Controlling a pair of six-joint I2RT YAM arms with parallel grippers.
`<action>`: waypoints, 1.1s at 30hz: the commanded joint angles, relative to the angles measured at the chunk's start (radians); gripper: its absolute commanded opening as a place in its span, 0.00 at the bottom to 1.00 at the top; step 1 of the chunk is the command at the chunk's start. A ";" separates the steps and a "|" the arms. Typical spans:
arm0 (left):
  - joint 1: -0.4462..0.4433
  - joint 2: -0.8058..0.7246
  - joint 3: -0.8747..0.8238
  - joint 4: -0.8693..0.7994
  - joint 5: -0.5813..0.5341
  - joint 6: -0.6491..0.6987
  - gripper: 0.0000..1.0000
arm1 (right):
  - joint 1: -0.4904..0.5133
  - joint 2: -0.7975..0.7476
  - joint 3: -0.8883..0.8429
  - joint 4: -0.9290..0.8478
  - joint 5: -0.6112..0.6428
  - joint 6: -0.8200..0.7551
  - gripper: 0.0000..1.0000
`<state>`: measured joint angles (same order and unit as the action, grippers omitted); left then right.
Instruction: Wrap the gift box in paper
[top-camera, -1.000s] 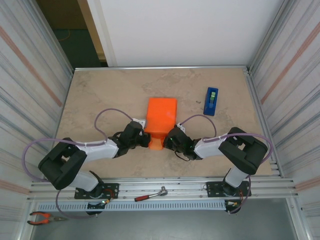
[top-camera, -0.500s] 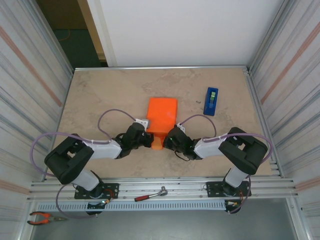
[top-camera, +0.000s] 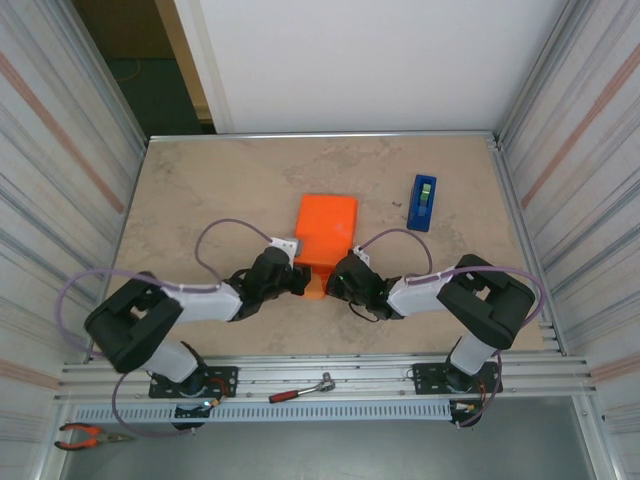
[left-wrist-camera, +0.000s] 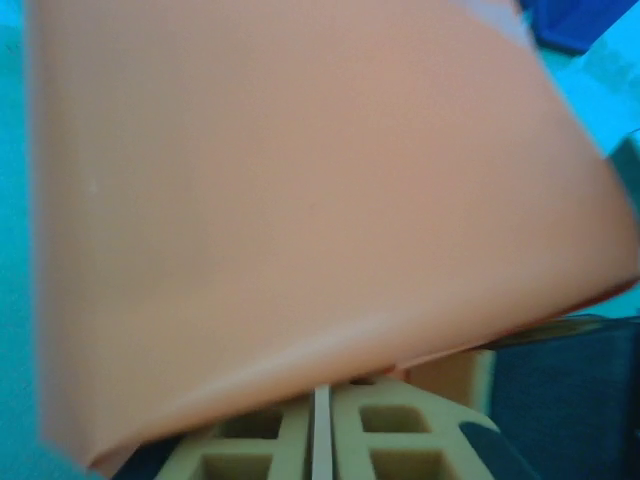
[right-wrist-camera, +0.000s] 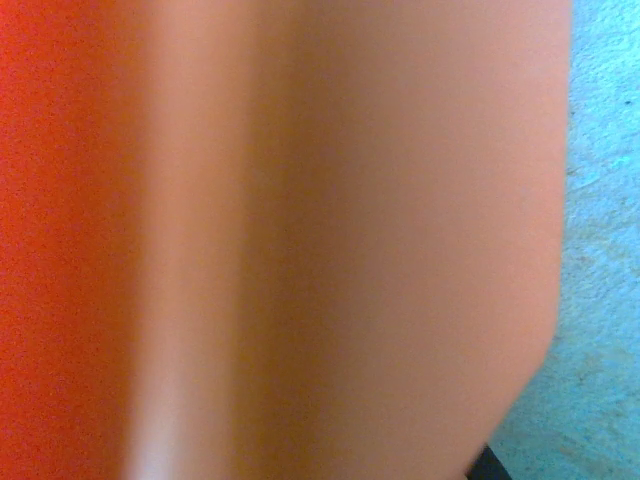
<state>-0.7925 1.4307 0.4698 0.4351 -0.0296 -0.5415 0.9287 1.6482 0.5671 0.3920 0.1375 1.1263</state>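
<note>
The orange paper (top-camera: 325, 228) lies folded into a box-shaped parcel at the table's middle, with a short flap (top-camera: 314, 287) sticking out of its near end. The gift box is hidden under it. My left gripper (top-camera: 299, 282) is at the flap's left side. In the left wrist view its pale fingers (left-wrist-camera: 385, 435) stand almost together, their tips under the paper (left-wrist-camera: 300, 200), pinching its edge. My right gripper (top-camera: 335, 281) meets the flap's right side, shut on it. The paper (right-wrist-camera: 300, 240) drapes over its fingers in the right wrist view.
A blue tape dispenser (top-camera: 422, 202) stands at the right rear of the table. A red-handled ratchet (top-camera: 300, 390) lies on the front rail and pliers (top-camera: 85, 435) lie at the bottom left. Corrugated metal walls close in both sides.
My left gripper has moved right and slightly forward against the flap. The flap now looks shorter, tucked closer to the parcel. The right arm has stayed put.
</note>
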 joint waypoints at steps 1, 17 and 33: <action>-0.006 -0.133 -0.013 -0.185 -0.070 -0.021 0.28 | 0.027 0.041 -0.022 -0.150 -0.042 0.024 0.00; -0.014 -0.304 -0.132 -0.355 -0.155 -0.075 0.53 | 0.033 0.060 -0.018 -0.140 -0.047 0.027 0.00; -0.032 -0.154 -0.087 -0.275 -0.147 -0.060 0.37 | 0.033 0.069 -0.018 -0.134 -0.050 0.030 0.00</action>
<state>-0.8185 1.2587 0.3527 0.1276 -0.1696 -0.6064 0.9379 1.6623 0.5766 0.4019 0.1379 1.1416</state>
